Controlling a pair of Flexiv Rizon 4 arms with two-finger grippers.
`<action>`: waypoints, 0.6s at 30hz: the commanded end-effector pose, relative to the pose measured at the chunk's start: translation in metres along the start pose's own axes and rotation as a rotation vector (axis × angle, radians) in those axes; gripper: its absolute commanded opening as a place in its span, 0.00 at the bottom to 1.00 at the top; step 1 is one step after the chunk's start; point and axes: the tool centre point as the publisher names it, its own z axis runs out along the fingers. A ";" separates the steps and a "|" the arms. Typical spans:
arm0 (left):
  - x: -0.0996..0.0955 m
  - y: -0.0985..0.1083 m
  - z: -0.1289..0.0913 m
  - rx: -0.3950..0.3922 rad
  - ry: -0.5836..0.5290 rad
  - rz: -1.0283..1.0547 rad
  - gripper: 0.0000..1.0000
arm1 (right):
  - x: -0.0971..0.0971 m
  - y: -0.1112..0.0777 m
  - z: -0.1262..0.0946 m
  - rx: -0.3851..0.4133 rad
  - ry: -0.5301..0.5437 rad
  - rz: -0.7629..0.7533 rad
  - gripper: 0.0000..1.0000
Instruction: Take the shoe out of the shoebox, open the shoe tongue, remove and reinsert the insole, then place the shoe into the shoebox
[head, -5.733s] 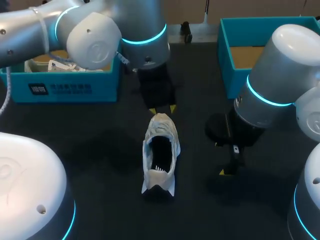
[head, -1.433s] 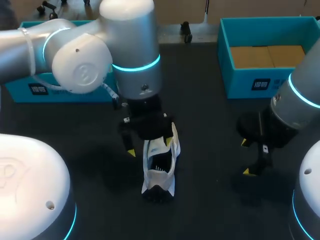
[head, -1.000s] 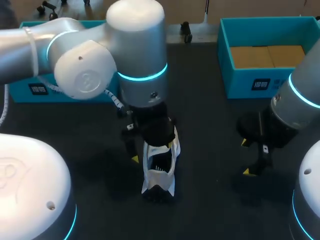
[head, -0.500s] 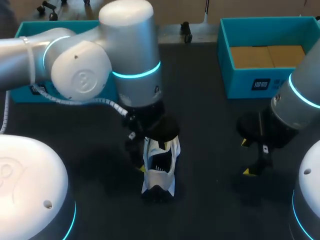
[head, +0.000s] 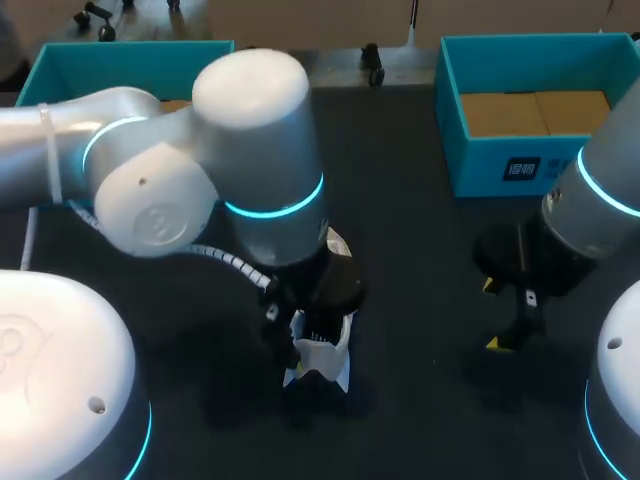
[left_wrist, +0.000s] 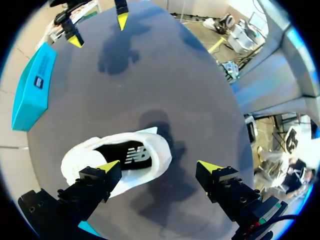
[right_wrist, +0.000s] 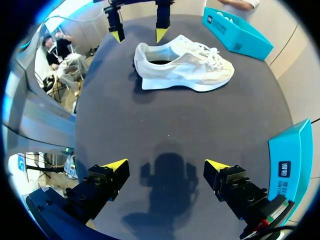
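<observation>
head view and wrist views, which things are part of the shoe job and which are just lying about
Part of the job:
white shoe, dark insole inside it
left gripper, jaws open at the heel
left teal box and right teal box; which one is the shoe's, cannot tell

Just about:
right gripper, jaws open, apart from the shoe

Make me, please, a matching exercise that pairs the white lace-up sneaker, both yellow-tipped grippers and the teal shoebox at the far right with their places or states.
1. white sneaker
2. left gripper
3. right gripper
4. teal shoebox

A. open over bare table, apart from the sneaker
B. at the table's far right
C. upright on its sole, mid-table
D. open at the sneaker's heel

Pairs: 1-C, 2-D, 3-A, 4-B.
</observation>
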 end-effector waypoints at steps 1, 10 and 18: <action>0.000 -0.002 0.015 -0.001 -0.007 -0.010 1.00 | 0.001 0.000 0.001 0.000 -0.002 -0.001 1.00; 0.006 -0.007 0.033 0.001 0.016 -0.056 1.00 | 0.001 0.000 0.001 0.000 -0.002 -0.001 1.00; 0.009 -0.011 0.050 -0.020 0.005 -0.091 1.00 | 0.001 0.000 0.001 0.000 -0.002 -0.001 1.00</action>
